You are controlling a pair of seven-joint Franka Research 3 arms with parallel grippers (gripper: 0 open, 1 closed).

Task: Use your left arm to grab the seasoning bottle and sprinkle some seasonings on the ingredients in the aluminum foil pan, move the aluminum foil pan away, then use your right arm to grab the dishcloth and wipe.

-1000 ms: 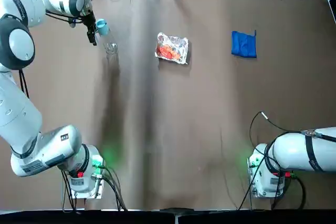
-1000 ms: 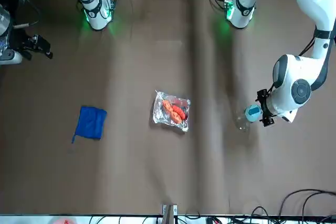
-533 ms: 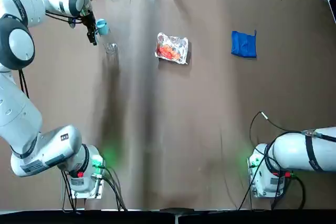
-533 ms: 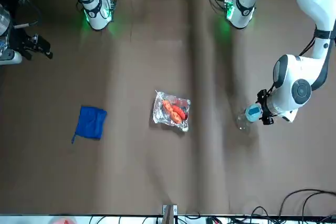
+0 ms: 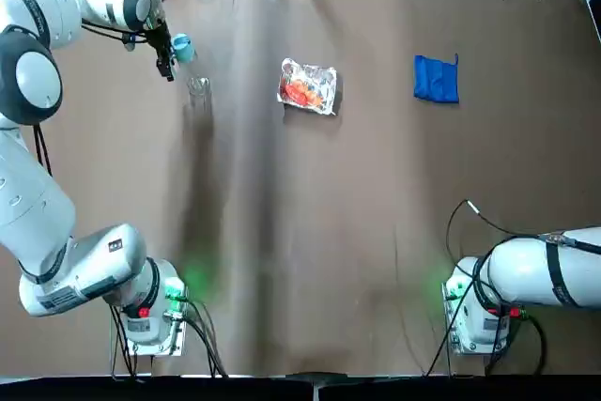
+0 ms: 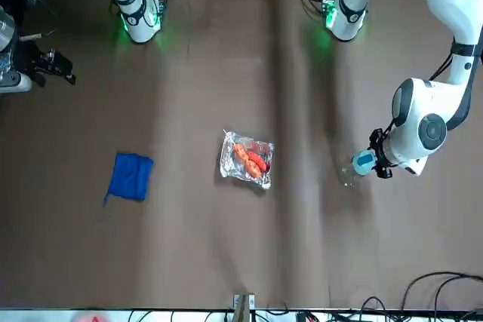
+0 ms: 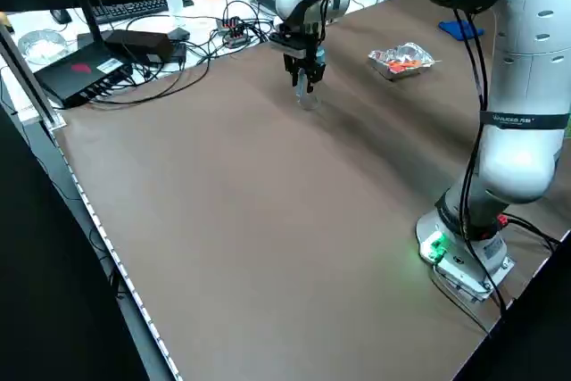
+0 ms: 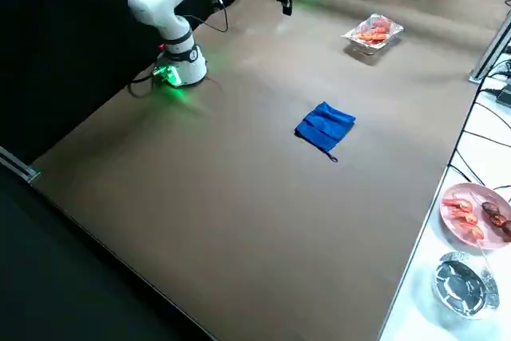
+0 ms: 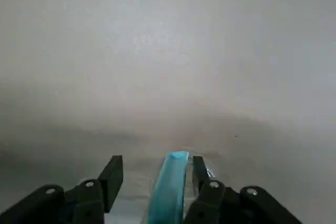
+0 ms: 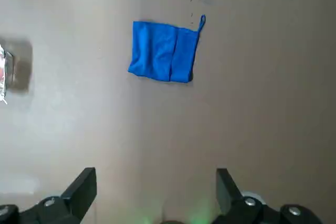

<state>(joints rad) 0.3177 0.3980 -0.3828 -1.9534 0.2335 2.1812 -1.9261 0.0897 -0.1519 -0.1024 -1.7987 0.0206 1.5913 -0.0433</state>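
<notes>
No lettering, label, brand name, number or sign could be read on anything in these views.

Brown counter [image 5: 310, 232] underneath. Past its far edge, tangled black cables [image 7: 192, 51] and a black box [image 7: 85, 73] with a red mark. Off to the side, a pink plate of food [image 8: 475, 215] beside a clear glass bowl [image 8: 461, 283].
</notes>
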